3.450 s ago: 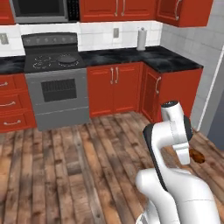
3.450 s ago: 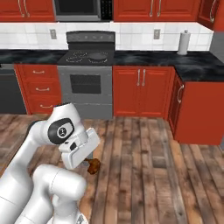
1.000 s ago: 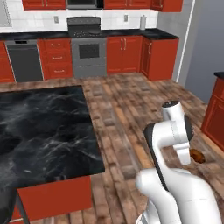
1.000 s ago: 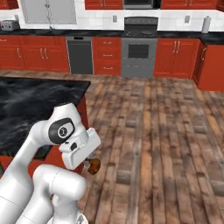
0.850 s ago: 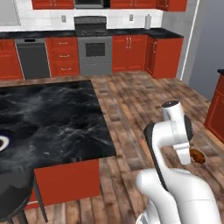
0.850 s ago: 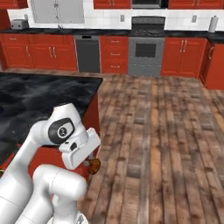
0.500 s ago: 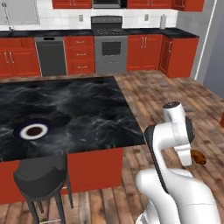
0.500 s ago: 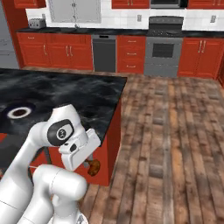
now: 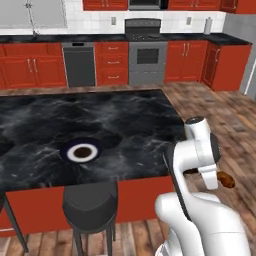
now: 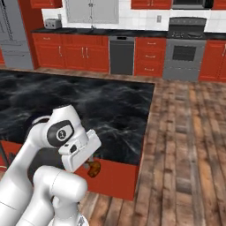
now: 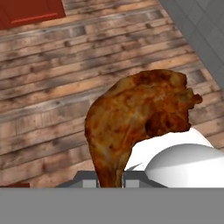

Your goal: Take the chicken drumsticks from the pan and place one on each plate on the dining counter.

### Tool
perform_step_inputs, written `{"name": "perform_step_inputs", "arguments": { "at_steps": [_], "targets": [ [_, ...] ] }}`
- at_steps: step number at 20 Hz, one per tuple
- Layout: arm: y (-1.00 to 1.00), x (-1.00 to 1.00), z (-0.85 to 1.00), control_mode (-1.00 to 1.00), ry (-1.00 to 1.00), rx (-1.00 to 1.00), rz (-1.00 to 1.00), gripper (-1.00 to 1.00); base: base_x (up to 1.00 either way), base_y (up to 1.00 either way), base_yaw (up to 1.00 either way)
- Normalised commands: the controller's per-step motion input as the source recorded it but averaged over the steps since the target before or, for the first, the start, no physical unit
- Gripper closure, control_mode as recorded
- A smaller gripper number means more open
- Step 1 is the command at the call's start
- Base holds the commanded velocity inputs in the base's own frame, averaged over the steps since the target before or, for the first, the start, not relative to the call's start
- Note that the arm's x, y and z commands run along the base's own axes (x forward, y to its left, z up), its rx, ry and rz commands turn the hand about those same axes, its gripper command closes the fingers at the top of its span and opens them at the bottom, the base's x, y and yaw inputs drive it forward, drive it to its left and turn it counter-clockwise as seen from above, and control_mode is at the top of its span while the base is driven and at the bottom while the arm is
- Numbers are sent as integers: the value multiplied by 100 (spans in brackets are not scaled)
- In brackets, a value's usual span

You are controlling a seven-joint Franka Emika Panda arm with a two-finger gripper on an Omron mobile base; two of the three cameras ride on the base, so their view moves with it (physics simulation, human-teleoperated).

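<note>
A golden-brown chicken drumstick (image 11: 140,118) hangs in my gripper (image 11: 109,177), which is shut on its narrow end. The same drumstick (image 9: 226,180) shows beside my folded arm, low over the wooden floor, and as a small brown lump (image 10: 93,167) under the hand. A plate (image 9: 82,152) with a dark navy rim and a white ring round a dark brown centre lies on the dining counter (image 9: 130,130), left of the arm. The dining counter (image 10: 106,110) of black marble on a red base spreads ahead of me. The pan is out of view.
A dark round stool (image 9: 90,200) stands at the counter's near side. Red cabinets, a dishwasher (image 9: 80,65) and a stove (image 9: 147,55) line the far wall. Open wooden floor (image 10: 190,145) lies right of the counter.
The base has driven and turned, so the whole scene has shifted: the dining counter and a plate on it have come into view ahead. The drumstick stays held in the shut gripper.
</note>
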Motion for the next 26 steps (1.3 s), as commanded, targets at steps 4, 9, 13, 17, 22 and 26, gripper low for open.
{"name": "perform_step_inputs", "arguments": {
  "at_steps": [4,9,13,17,22,26],
  "targets": [
    [0,0,0,100,0,0,0,100,56,24,10],
    [0,0,0,100,0,0,0,100,49,34,10],
    [58,9,0,-100,11,-13,10,100,9,16,3],
    [86,0,0,-100,15,-18,17,100,0,0,0],
    [88,5,3,-100,11,-19,33,100,0,0,0],
    [49,0,26,-100,0,-15,49,100,0,0,0]
  ]
}}
